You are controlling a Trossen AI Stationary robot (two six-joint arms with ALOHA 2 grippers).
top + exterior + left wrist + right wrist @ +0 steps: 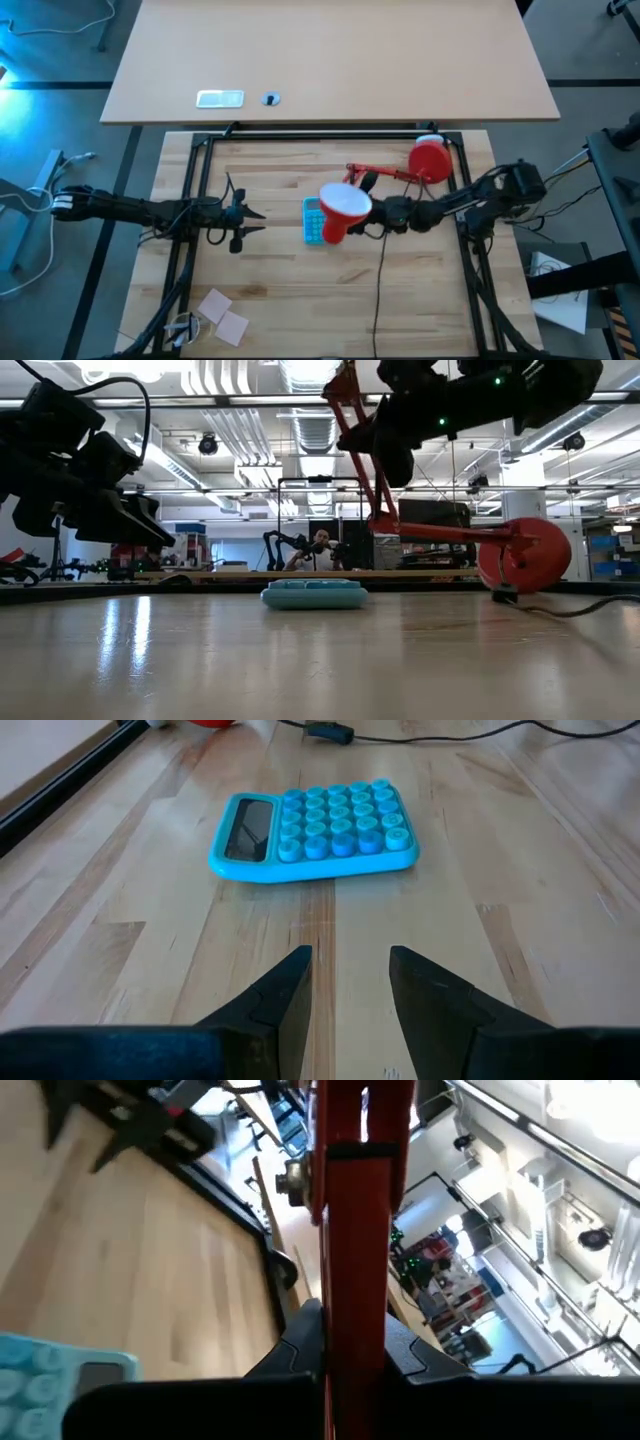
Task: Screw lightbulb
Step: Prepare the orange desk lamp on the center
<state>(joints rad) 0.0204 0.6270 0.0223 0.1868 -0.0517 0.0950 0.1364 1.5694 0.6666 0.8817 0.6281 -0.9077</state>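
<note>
A red desk lamp is tipped over, its round base (430,160) on edge at the table's far right. Its jointed arm (385,175) reaches toward the middle, where the red shade (345,212) hangs above the table; white shows at the shade's far side. My right gripper (378,215) is shut on the lamp's arm just behind the shade. My left gripper (255,222) hovers open left of centre, pointing at a blue calculator (310,835), with nothing between its fingers (290,990). The lightbulb is not in view. My right gripper pinches the lamp's red arm (350,1270) between its two fingers (300,1342), close behind the shade. The fingers come level from the table's right side. The shade end is held clear of the table, while the base (525,555) rests on it.
The blue calculator (315,220) lies flat on the table under the shade's left side. A black cord (380,290) runs toward the near edge. Pink paper squares (225,318) lie near the front left. Black frame rails (195,190) border the wooden top.
</note>
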